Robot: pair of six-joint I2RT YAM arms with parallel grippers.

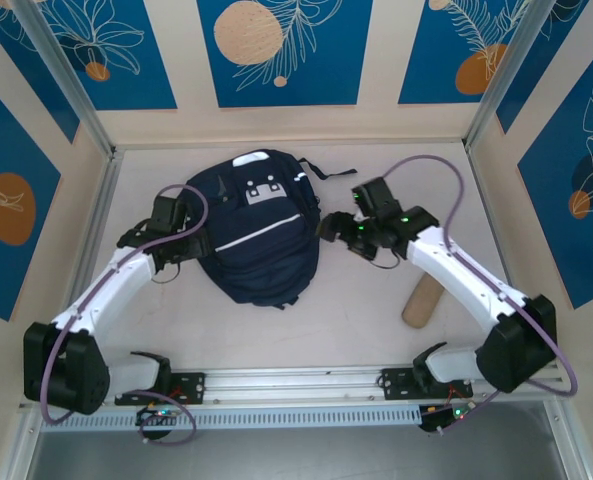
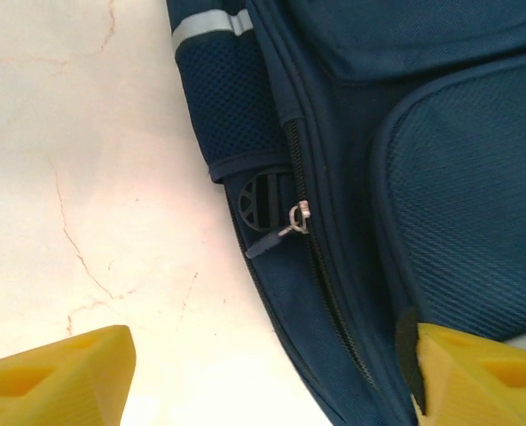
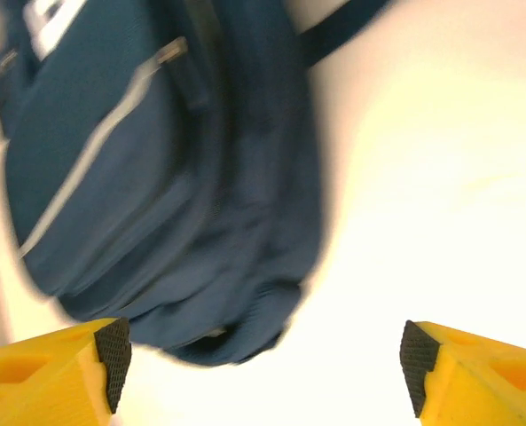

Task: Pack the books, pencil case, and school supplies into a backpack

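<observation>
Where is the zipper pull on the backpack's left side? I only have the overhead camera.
Observer: The left wrist camera shows a small metal zipper pull on the backpack, right beside a round black buckle.
Operator: Are the left fingers on it?
Observer: No. The left fingers are spread wide and short of the pull, one over the table and the other over the backpack, with nothing gripped.
</observation>
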